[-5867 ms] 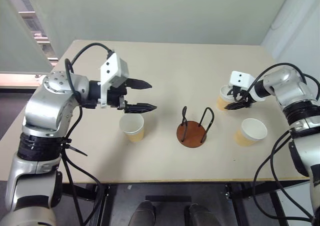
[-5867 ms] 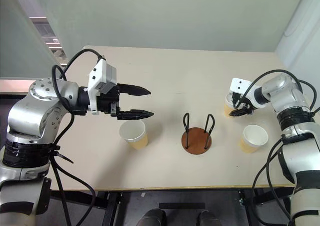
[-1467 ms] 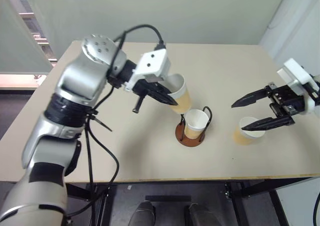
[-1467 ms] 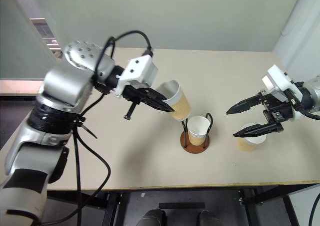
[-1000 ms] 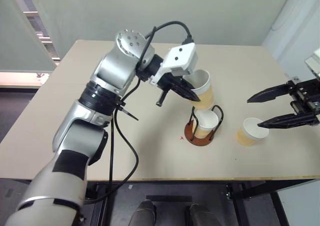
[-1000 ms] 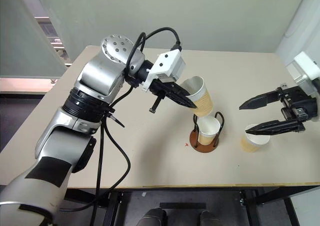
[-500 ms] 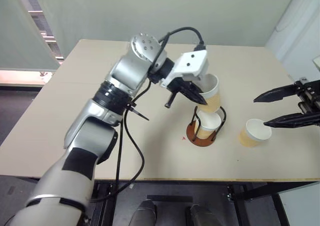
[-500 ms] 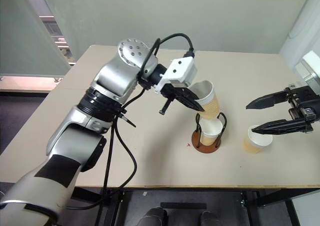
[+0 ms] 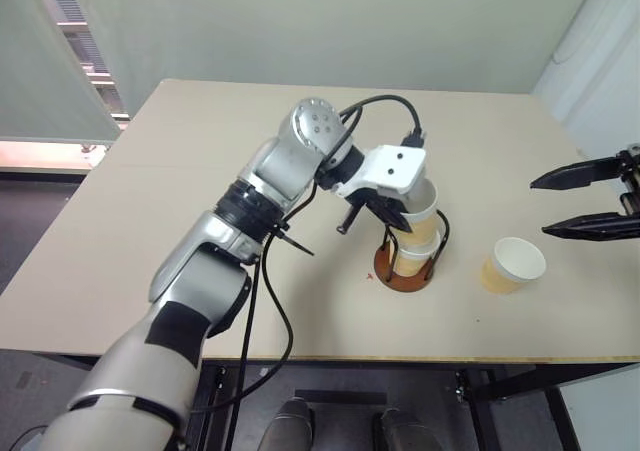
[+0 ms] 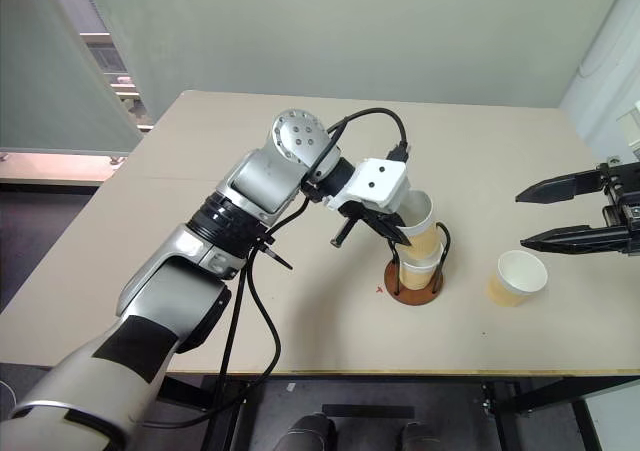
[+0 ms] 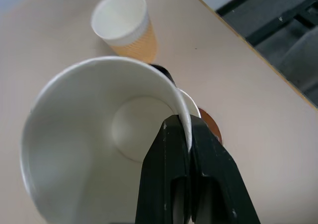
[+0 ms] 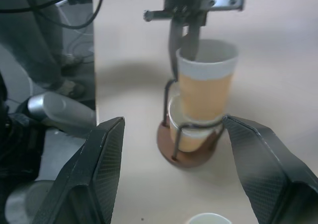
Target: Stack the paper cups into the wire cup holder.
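Since a second ago the left tool has sunk, lowering its paper cup into the cup already standing in the wire cup holder. Its fingers pinch the cup's rim, the arm reaching across the surface and angled downward. The right tool hangs wide and empty above the third cup, near the holder.
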